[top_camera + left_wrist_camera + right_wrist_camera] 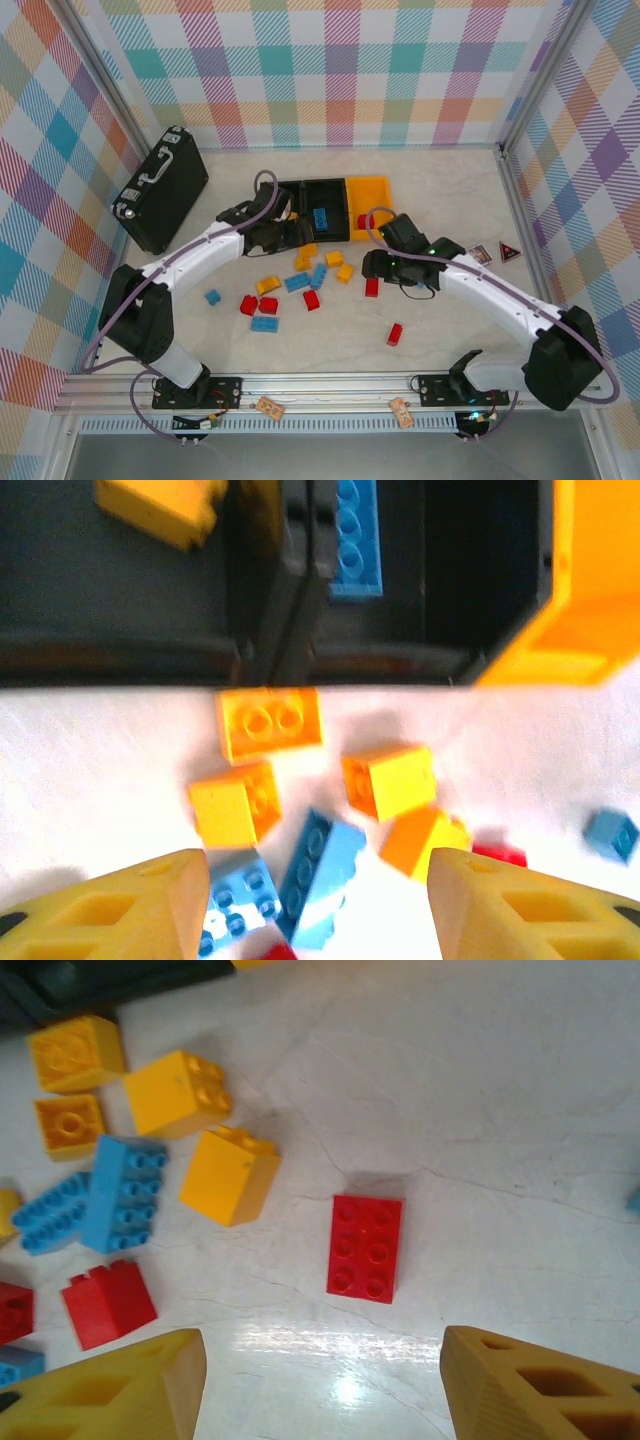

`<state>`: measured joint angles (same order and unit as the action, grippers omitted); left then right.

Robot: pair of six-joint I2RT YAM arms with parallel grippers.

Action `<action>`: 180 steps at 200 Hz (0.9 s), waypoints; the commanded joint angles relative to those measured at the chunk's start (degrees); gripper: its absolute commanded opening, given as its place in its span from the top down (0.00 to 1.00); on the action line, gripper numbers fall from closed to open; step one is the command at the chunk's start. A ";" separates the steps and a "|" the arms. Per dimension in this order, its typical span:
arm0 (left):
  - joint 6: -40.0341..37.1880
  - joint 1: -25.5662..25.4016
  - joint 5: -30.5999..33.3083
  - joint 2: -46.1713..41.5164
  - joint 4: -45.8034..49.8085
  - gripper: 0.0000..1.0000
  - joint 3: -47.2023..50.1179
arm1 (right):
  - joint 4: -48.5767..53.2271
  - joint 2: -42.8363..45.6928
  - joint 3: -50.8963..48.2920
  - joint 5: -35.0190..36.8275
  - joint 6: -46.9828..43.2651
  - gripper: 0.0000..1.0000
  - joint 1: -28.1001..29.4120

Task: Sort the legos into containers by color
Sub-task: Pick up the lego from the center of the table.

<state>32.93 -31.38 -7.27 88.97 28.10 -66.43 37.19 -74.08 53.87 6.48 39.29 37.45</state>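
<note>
Red, blue and yellow-orange legos lie scattered mid-table. My left gripper point(290, 238) point(315, 880) hovers open and holds nothing, just in front of the containers. Below it lie two blue bricks point(320, 875) and several yellow bricks point(268, 723). The left black bin point(120, 590) holds a yellow brick point(155, 505). A blue brick point(357, 540) lies in the middle black bin point(325, 200). The yellow-orange bin point(368, 195) stands on the right. My right gripper point(372, 268) point(322, 1360) is open above the table, a flat red brick point(365, 1247) just ahead of its fingers.
A black briefcase point(160, 188) lies at the back left. Two small cards point(511, 251) sit by the right wall. A lone red brick point(395, 334) and a blue brick point(213, 297) lie nearer the front. Checked walls enclose the table.
</note>
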 commanded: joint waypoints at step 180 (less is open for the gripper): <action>6.33 -6.31 -4.07 -10.32 -9.00 0.36 18.63 | -0.93 -20.32 4.71 0.52 -0.37 0.78 0.17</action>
<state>38.33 -36.64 -11.07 78.13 20.38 -47.16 33.80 -95.85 56.62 5.56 40.53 37.45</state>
